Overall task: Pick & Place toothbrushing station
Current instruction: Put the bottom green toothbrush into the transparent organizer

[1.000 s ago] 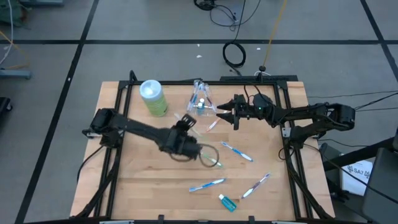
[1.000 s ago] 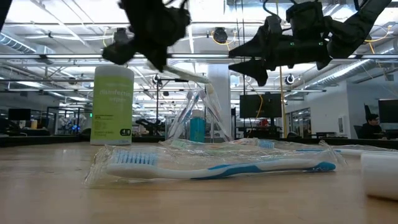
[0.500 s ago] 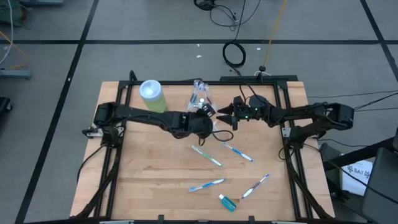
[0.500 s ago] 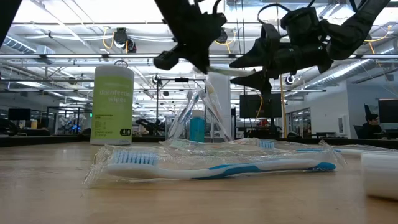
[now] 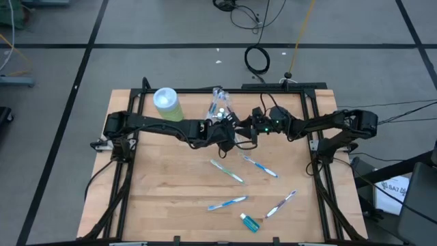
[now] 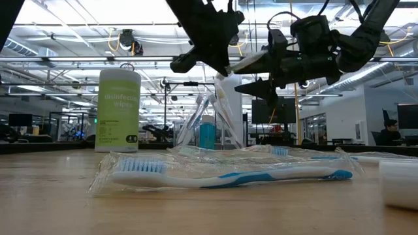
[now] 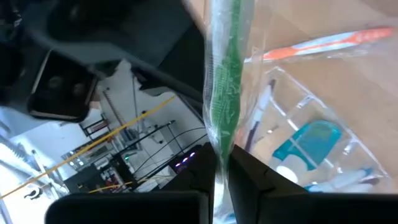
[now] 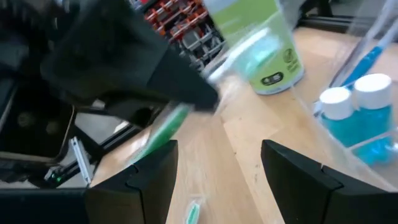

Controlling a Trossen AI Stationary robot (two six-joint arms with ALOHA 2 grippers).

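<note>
My left gripper (image 5: 224, 131) is shut on a green toothbrush in a clear wrapper (image 7: 225, 74), high above the table just near of the clear plastic cup (image 5: 218, 106). The cup holds blue white-capped tubes (image 8: 357, 106) and several toothbrushes. My right gripper (image 5: 247, 131) is open and faces the left gripper from the table's right. Its fingers stand close to the toothbrush's free end (image 8: 163, 132); I see no touch. Several wrapped toothbrushes (image 5: 227, 171) and a blue tube (image 5: 249, 222) lie flat on the table. My left gripper pinches the green toothbrush's wrapped handle (image 7: 219, 146) between its two fingers. The toothbrush runs out past the fingertips toward my right gripper. It is lifted clear of the table and lies roughly level in the low view (image 6: 238, 63).
A green canister with a pale blue lid (image 5: 167, 106) stands at the far left of the cup. A wrapped blue toothbrush (image 6: 228, 175) lies near the table's front. Black frame rails (image 5: 130, 137) run along the table's sides.
My left gripper has gone up and toward the table's far right, from the middle of the table to just near of the cup, carrying the green toothbrush clear of the table. My right gripper has gone down a little.
</note>
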